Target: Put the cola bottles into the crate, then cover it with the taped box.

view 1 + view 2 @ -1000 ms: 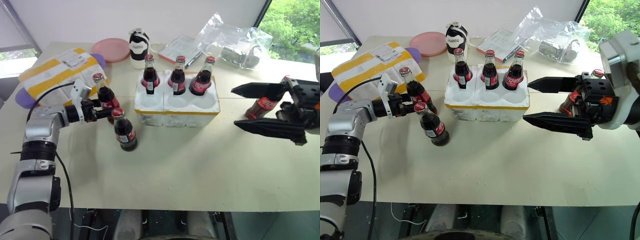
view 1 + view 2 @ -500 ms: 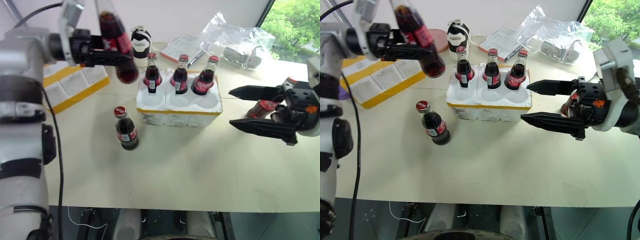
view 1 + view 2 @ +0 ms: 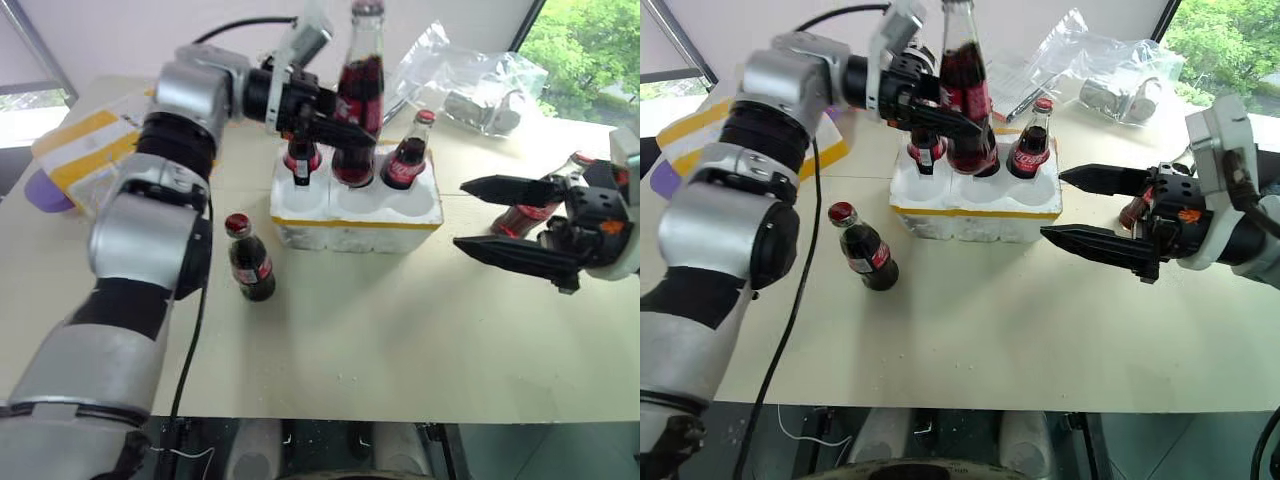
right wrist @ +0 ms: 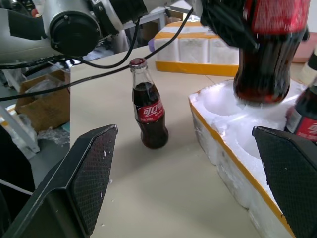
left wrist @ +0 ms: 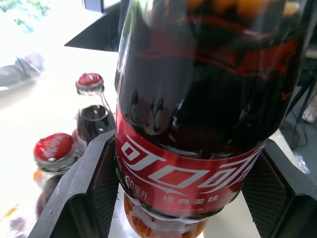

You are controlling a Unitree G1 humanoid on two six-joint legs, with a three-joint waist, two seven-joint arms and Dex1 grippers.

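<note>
My left gripper (image 3: 352, 135) is shut on a cola bottle (image 3: 360, 95), its black fingers (image 5: 81, 193) clamped around the red label. The bottle hangs upright, its base close over the wells of the crate (image 3: 355, 218). This low white tray with a thin yellow band holds more cola bottles in its back row (image 3: 405, 165) (image 3: 299, 160). Another bottle (image 3: 250, 265) stands on the table left of the crate. My right gripper (image 3: 460, 214) hovers open right of the crate, with one more bottle (image 3: 527, 212) behind it. The taped box (image 3: 75, 145) lies at the far left.
A crumpled clear plastic bag (image 3: 480, 85) lies at the back right of the table, with a booklet (image 3: 392, 95) beside it. A purple thing (image 3: 42, 190) pokes out from under the taped box. A cardboard box (image 4: 37, 99) sits on the floor beyond the table's left edge.
My left arm has lifted a bottle from beside the taped box and carried it up and rightward over the crate. The right gripper has stayed where it was, open.
</note>
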